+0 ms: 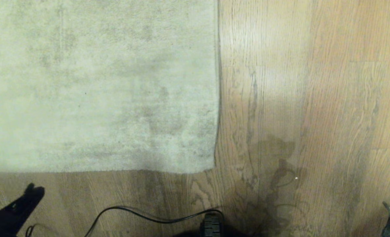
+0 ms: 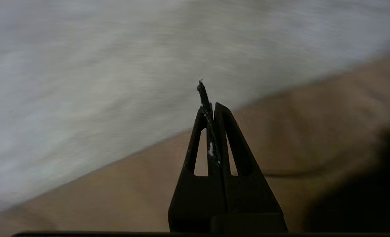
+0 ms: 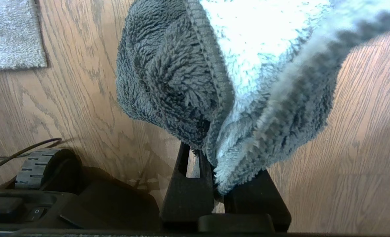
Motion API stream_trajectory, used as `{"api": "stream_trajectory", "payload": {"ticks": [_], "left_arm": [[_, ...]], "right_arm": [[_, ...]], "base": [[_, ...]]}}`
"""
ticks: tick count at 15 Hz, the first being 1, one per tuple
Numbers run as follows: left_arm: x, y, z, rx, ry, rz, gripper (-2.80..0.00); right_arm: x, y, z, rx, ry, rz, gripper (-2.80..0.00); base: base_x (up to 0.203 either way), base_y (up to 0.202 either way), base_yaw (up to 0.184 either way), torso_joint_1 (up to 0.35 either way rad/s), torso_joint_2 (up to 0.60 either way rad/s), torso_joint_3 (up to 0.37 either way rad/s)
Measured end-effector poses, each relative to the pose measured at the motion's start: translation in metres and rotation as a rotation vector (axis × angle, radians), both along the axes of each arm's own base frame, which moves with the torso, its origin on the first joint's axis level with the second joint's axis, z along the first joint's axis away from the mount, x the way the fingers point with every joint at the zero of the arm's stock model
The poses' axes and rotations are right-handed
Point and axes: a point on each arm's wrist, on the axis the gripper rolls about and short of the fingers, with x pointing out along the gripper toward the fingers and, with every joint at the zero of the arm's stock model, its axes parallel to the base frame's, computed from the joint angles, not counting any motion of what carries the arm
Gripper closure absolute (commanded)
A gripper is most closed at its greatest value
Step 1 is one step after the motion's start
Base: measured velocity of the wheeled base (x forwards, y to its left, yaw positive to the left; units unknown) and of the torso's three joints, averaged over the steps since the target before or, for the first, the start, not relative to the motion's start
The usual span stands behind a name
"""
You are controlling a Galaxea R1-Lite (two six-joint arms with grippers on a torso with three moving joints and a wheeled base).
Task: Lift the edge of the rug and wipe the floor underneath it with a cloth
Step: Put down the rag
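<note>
Head view has the rug edge [image 1: 218, 98] lying flat, corner at six o'clock; left gripper [image 1: 33, 191], pressed together and empty, at seven should slip under it low. Right gripper [image 3: 211, 171] pinches the cloth [image 3: 214, 82]

black cable [image 1: 155, 217] near wheel

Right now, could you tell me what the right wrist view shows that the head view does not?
Only the right wrist view shows the right hand shut on the fluffy grey cloth, and the base's ribbed wheel from the side.

Only the head view shows the left hand, shut and empty, low at the left over the floor, plus the rug's broad mottled surface.

Both show the rug's corner, the wood floor and a black cable.
</note>
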Motion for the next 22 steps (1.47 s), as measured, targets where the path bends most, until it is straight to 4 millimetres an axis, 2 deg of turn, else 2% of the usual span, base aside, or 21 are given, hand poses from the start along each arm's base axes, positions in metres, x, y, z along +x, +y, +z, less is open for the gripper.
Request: {"api": "stream_trajectory", "payload": {"ticks": [4,6,10,13,15,17,19,22], "left_arm": [[0.041,-0.024,0.005,0.052,0.187,-0.285,0.0],[0.067,-0.043,0.0,0.086,0.291,-0.377,0.0],[0.112,-0.09,-0.037,0.16,0.478,-0.507,0.0],[0.142,-0.127,-0.078,0.211,0.577,-0.572,0.0],[0.16,-0.15,-0.103,0.235,0.608,-0.603,0.0],[0.175,-0.164,-0.119,0.247,0.611,-0.603,0.0],[0.188,-0.172,-0.124,0.252,0.594,-0.576,0.0],[0.213,-0.182,-0.117,0.218,0.489,-0.551,0.0]], "right_arm": [[0.0,0.0,0.0,0.0,0.0,0.0,0.0],[0.0,0.0,0.0,0.0,0.0,0.0,0.0],[0.0,0.0,0.0,0.0,0.0,0.0,0.0],[0.0,0.0,0.0,0.0,0.0,0.0,0.0],[0.0,0.0,0.0,0.0,0.0,0.0,0.0],[0.0,0.0,0.0,0.0,0.0,0.0,0.0],[0.0,0.0,0.0,0.0,0.0,0.0,0.0],[0.0,0.0,0.0,0.0,0.0,0.0,0.0]], "base": [[0.0,0.0,0.0,0.0,0.0,0.0],[0.0,0.0,0.0,0.0,0.0,0.0],[0.0,0.0,0.0,0.0,0.0,0.0],[0.0,0.0,0.0,0.0,0.0,0.0],[0.0,0.0,0.0,0.0,0.0,0.0],[0.0,0.0,0.0,0.0,0.0,0.0],[0.0,0.0,0.0,0.0,0.0,0.0],[0.0,0.0,0.0,0.0,0.0,0.0]]}}
